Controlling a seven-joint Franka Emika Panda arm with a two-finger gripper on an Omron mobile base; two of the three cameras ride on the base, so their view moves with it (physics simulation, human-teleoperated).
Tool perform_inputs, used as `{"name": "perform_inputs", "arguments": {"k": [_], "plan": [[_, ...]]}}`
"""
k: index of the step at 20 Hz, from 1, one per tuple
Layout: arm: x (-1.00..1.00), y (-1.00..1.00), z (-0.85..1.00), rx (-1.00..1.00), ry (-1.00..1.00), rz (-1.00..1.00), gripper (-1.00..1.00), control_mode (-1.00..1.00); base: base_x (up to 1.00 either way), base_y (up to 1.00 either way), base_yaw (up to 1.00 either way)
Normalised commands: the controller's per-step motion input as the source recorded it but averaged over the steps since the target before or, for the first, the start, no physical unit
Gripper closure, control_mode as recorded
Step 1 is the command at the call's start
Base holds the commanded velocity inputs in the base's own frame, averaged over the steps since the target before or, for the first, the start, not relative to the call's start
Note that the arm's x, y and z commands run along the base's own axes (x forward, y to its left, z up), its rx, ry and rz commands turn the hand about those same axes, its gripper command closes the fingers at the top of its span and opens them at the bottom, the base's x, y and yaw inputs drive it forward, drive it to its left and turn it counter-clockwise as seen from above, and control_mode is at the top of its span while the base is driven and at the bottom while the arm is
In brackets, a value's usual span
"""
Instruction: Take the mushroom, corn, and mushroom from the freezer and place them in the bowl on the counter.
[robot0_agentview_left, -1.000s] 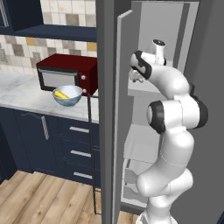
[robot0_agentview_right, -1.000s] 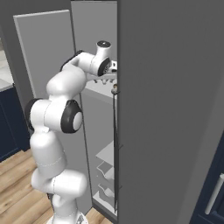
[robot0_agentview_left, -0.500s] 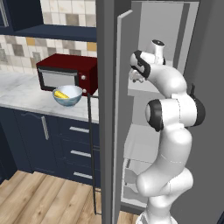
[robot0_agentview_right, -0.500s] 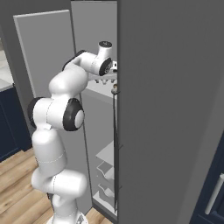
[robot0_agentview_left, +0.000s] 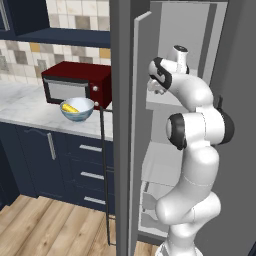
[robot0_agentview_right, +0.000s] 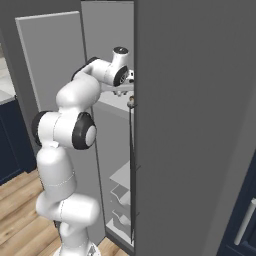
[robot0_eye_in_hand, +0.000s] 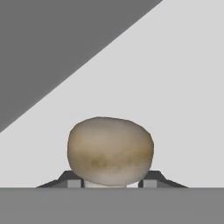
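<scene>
A tan mushroom (robot0_eye_in_hand: 110, 151) fills the space between my fingertips (robot0_eye_in_hand: 74, 183) in the hand view, with the pale freezer wall behind it. My gripper (robot0_eye_in_hand: 111, 183) is shut on the mushroom. The hand (robot0_agentview_left: 156, 89) is inside the freezer (robot0_agentview_left: 170, 60) at upper-shelf height, beside its open door (robot0_agentview_left: 122, 125); the right base view shows the gripper (robot0_agentview_right: 125, 91) at the shelf edge. On the counter (robot0_agentview_left: 30, 112) stands the blue-grey bowl (robot0_agentview_left: 79, 114) with the yellow corn (robot0_agentview_left: 69, 107) lying in it.
A dark red microwave (robot0_agentview_left: 75, 85) stands right behind the bowl. The open freezer door hangs between the arm and the counter. Lower freezer shelves and drawers (robot0_agentview_left: 155, 180) sit below the hand. Navy drawers (robot0_agentview_left: 90, 160) are under the counter.
The hand has shifted only slightly at the upper shelf; the arm's pose is almost unchanged. The bowl and corn have not moved.
</scene>
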Motion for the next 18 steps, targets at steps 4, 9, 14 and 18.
{"name": "perform_inputs", "arguments": {"k": [4, 9, 14, 18], "plan": [[-0.03, 0.00, 0.00, 0.00, 0.00, 0.00, 1.00, -1.00, 0.00, 0.00, 0.00], [-0.34, -0.04, 0.02, 0.00, -0.11, 0.00, 1.00, -1.00, 0.00, 0.00, 0.00], [-0.56, 0.00, 0.01, 0.00, -0.15, 0.00, 1.00, -1.00, 0.00, 0.00, 0.00], [-0.58, 0.00, 0.22, -0.02, -0.09, 0.00, 1.00, -1.00, 0.00, 0.00, 0.00]]}}
